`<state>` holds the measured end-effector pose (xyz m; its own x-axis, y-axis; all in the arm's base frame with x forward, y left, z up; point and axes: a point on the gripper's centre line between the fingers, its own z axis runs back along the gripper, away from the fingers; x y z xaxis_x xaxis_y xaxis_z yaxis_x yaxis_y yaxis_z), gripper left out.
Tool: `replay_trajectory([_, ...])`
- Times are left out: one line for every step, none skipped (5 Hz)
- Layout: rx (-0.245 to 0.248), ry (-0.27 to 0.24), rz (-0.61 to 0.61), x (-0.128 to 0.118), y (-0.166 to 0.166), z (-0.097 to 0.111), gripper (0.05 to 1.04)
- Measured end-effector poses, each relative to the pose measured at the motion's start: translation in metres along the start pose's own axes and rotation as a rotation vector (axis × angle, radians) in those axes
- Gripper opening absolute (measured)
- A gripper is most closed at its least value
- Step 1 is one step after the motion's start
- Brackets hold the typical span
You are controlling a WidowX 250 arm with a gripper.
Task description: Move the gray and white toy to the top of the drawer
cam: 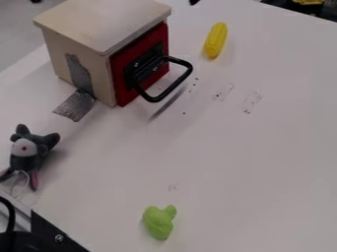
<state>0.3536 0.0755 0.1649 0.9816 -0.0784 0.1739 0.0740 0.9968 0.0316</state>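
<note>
At the far left, one gray and white toy (pixel 25 151) rests on the pale surface (pixel 223 162), in front of the drawer box and apart from it, not on its top. It has one white face patch with a pink spot, and a thin white string loops by its lower part. Below it, in the lower left corner, are black parts (pixel 49 231), with one screw head visible on them. Next comes one wooden drawer box (pixel 82 69), upright, with one flat top (pixel 102 22), one red front (pixel 140 66) and one black handle (pixel 187 74), which sticks out to the right. One gray tape strip (pixel 78 101) runs down the box's side and onto the surface. Further right and well below the box is one light green toy (pixel 158 221). At the top edge is one small dark tip (pixel 193 2), too cut off to name. Right of the box lies one yellow corn cob (pixel 215 40). A black object with a yellow part (pixel 309 9) sits in the upper right corner. Whether the end effector is released, clenched or grasping something, I cannot tell.
</note>
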Motion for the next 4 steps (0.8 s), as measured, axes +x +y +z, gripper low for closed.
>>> replay_trajectory([-0.029, 0.041, 0.009, -0.048, 0.005, 0.003, 1.0])
replay_trajectory([-0.035, 0.061, 0.024, -0.095, 0.014, -0.004, 1.0])
replay_trajectory([-0.016, 0.091, 0.035, -0.139, 0.023, -0.017, 1.001])
replay_trajectory([0.001, 0.107, 0.073, -0.175, 0.039, -0.034, 1.0])
